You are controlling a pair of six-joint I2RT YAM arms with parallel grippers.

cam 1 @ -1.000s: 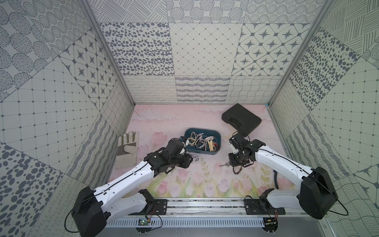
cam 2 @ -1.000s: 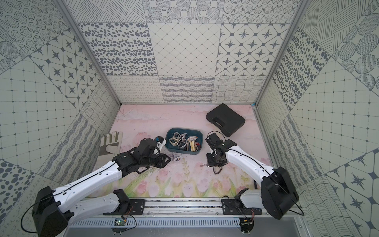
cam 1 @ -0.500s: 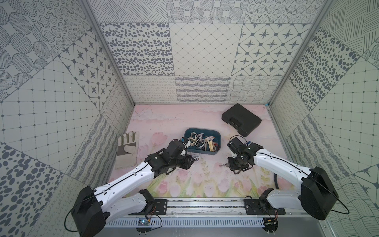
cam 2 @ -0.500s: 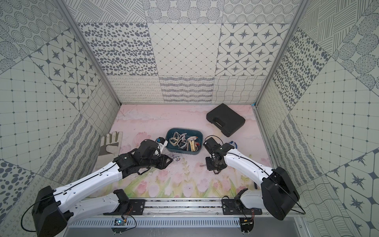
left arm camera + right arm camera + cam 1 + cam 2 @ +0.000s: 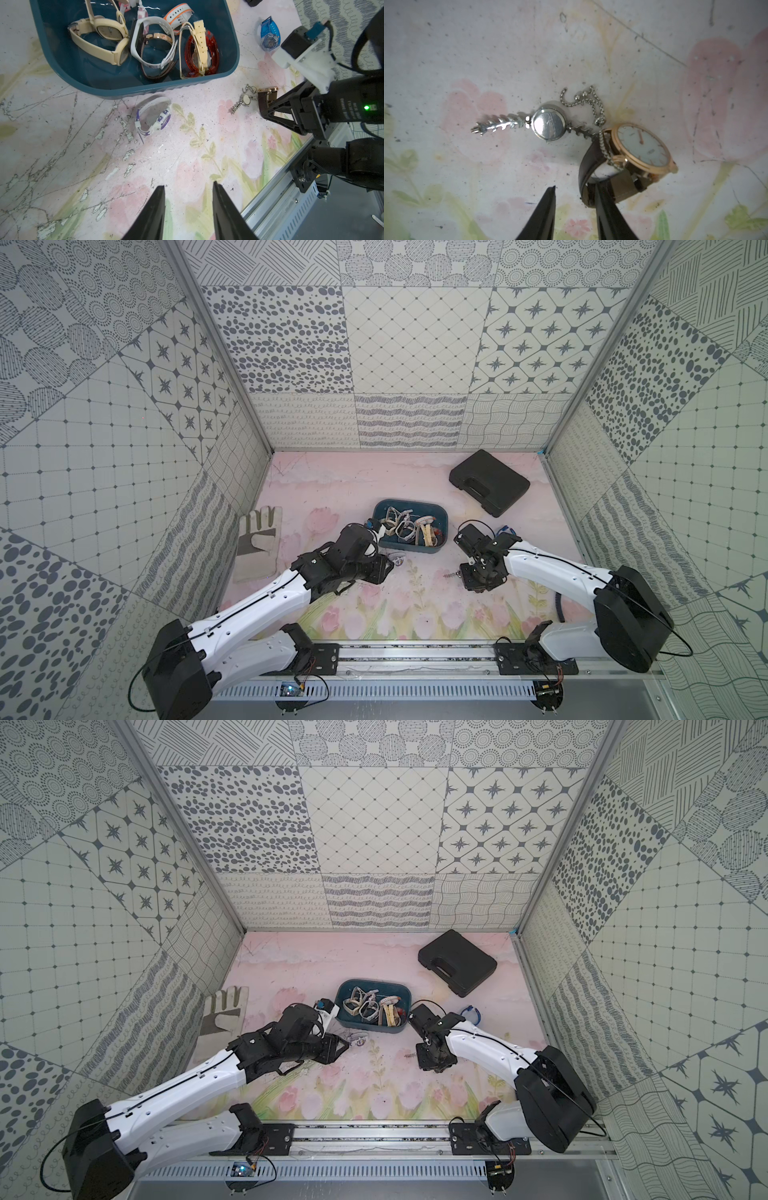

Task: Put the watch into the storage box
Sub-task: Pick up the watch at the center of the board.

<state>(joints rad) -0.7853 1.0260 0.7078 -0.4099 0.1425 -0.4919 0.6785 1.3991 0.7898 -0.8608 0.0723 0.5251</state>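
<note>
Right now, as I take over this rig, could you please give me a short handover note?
Left claw: open, empty, hovering near the white-and-purple plastic watch, which lies just outside the dark teal plastic storage box.
Right claw: open, one finger at the brown strap of the rose-gold round watch. A silver chain watch drapes over that strap.
Done: several watches lie in the box.
Left: those three, plus the translucent blue watch, all on the flowered mat.
</note>
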